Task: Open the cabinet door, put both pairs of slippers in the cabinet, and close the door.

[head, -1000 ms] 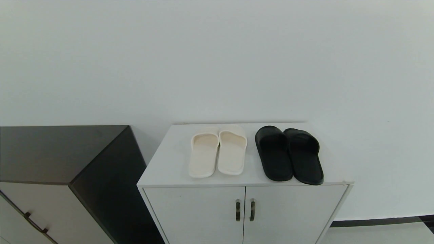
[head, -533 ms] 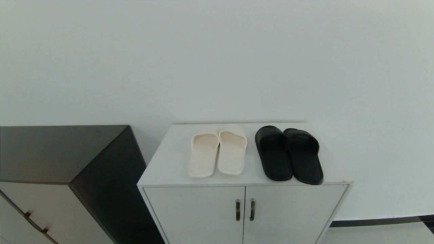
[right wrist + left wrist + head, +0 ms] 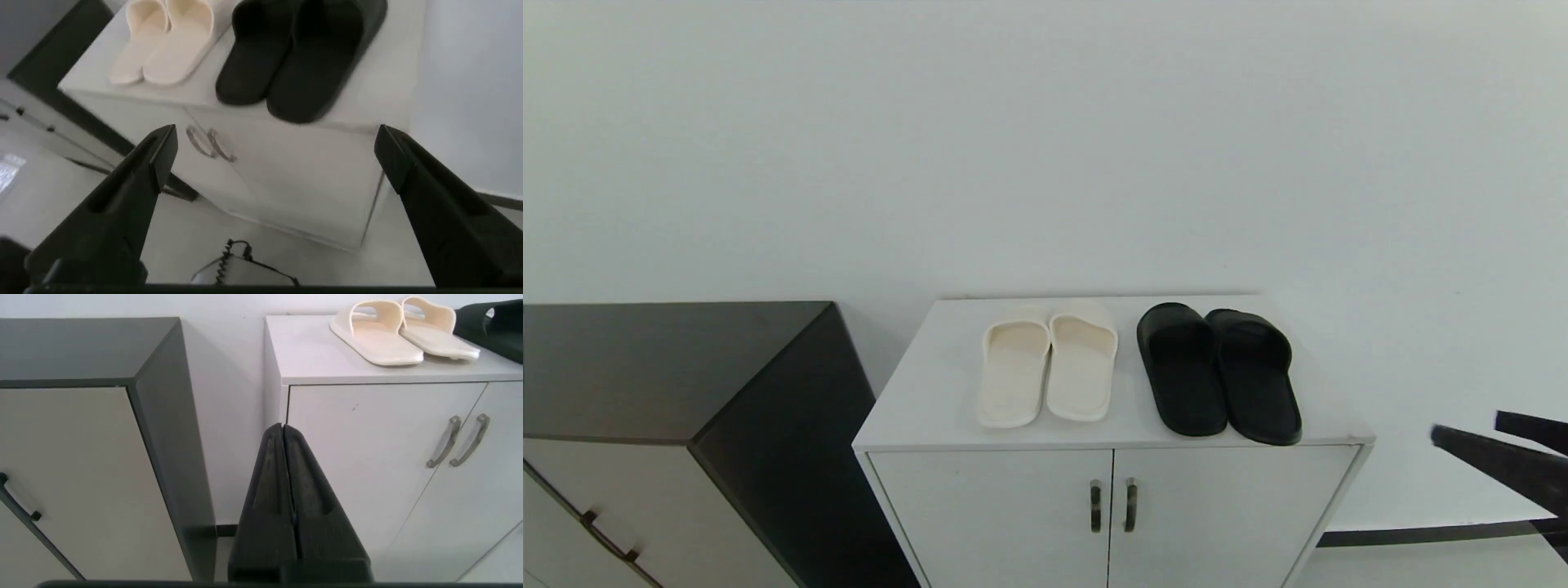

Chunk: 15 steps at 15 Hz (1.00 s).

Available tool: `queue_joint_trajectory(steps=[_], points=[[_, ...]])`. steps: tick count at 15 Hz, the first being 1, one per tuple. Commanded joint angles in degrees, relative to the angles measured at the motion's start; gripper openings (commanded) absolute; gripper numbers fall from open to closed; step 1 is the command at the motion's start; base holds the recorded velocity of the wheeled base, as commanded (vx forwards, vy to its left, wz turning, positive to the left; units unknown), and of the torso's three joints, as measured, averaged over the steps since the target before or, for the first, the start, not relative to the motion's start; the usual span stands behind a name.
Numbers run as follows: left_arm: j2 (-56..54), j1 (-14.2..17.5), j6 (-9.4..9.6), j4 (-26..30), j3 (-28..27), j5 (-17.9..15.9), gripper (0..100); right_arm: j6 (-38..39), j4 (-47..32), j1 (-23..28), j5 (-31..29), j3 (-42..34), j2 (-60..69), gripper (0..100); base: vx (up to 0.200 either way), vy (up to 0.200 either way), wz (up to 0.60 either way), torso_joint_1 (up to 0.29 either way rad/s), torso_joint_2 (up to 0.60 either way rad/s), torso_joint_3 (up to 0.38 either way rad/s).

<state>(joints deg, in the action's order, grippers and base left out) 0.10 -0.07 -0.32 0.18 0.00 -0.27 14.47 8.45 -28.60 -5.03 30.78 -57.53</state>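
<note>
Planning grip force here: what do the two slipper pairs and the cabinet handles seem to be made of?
Cream slippers: likely moulded foam or rubber, matte, one-piece with thick soles. Black slippers: apparently the same, matte. Cabinet handles: probably brushed metal, judging by the dull grey sheen.

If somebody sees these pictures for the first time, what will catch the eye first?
The cream slippers and the black slippers lie side by side on top of the white cabinet, whose doors are shut. The right gripper, open, hangs off the cabinet's right side.
</note>
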Motion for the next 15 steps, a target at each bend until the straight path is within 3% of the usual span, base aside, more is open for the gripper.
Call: queue_joint_trajectory(steps=[1,6,10,15], points=[[0.0,0.0,-0.03,0.0,0.0,0.0,0,4.8,5.0,-11.7,-11.9,8.4,-17.3,100,0.0,0.0,0.0,0.0,0.0,0.0],[0.0,0.0,-0.21,0.0,0.0,0.0,0,4.7,13.2,-12.9,-25.6,19.0,-36.3,100,0.0,0.0,0.0,0.0,0.0,0.0],[0.0,0.0,-0.21,0.0,0.0,0.0,0,4.7,16.5,-10.4,-28.9,23.5,-45.8,100,0.0,0.0,0.0,0.0,0.0,0.0],[0.0,0.0,-0.3,0.0,0.0,0.0,0,3.3,25.1,-8.1,-29.4,23.8,-52.4,100,0.0,0.0,0.0,0.0,0.0,0.0]])
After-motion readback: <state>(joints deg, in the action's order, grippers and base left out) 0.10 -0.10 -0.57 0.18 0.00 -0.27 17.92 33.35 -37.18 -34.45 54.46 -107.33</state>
